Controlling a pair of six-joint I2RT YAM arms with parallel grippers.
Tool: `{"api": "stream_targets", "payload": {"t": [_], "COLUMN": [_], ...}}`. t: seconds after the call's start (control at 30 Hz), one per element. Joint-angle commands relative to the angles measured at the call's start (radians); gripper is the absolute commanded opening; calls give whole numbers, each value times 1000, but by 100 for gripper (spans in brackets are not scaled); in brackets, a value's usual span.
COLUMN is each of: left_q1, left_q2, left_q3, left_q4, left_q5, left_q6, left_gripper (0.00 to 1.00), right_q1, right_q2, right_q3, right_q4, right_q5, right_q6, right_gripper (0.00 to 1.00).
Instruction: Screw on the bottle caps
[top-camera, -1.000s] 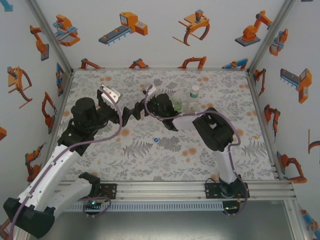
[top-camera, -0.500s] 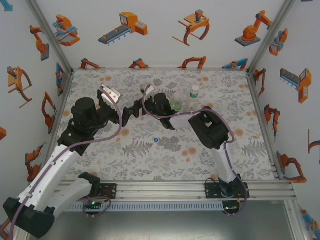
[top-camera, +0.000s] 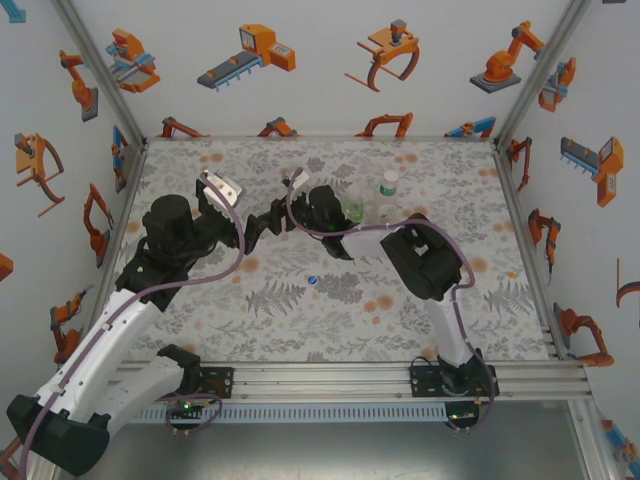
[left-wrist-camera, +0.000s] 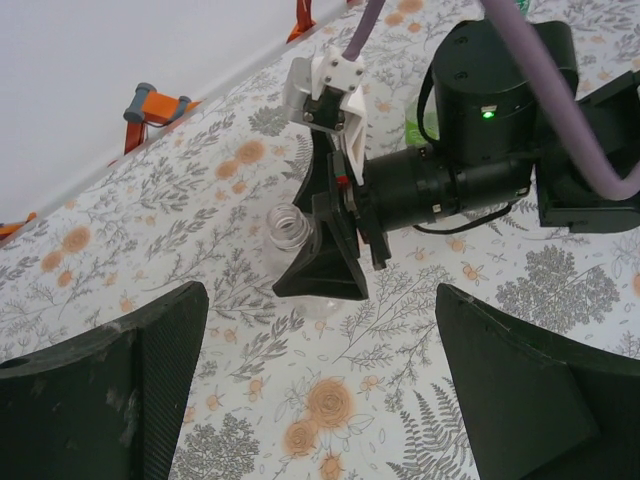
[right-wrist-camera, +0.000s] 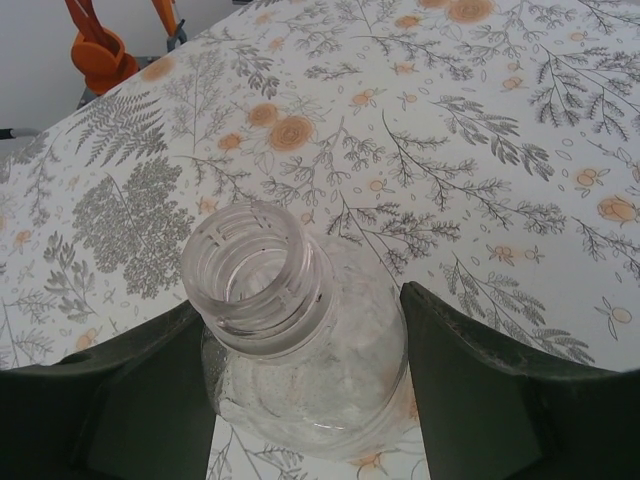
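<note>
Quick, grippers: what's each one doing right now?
Left gripper: open, nothing between its fingers.
Right gripper: shut on the uncapped clear bottle, fingers against both its sides.

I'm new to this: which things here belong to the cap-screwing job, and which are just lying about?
For the job: uncapped clear bottle, green-tinted bottle, labelled bottle, blue cap.
Just there: floral table cover, robot pictures on the walls.

Glossy clear plastic bottle (right-wrist-camera: 292, 345) (ridged neck); matt printed table (right-wrist-camera: 450, 150).
</note>
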Motion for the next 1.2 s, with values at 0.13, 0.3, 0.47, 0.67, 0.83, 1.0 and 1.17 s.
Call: {"api": "stream_targets", "payload": {"t": [0.13,0.3,0.47,0.67,0.83,1.0,1.17], "left_q1": [6,7,6,7,7,7,7], "left_q2": [-11,-41,-55,-72,-73,-71,-63], "left_q3": [-22,-58,-88,-134,-146,-161,-162], "left_q4": [75,148,221,312,331,370,378], "left_q5": [75,159,262,332,354,374,382], "left_q6": [-22,-48,-67,-70,-67,-82,-87], "left_gripper": [86,86,86,86,91,92,95], "right_q1": [5,6,8,9,31,75,138], "right_q2": [-244,-406,-569,-722,-783,-800,-785], "right_q3": [-122,-187,-188,-214,-214,-200,-185], "right_q4": [-44,-167,-363,-406,-366,-317,-280], "right_q5": [58,104,140,159,144,147,171], "right_q6": [25,84,134,212,278,326,336], "right_gripper": [42,36,35,35,34,32,30]}}
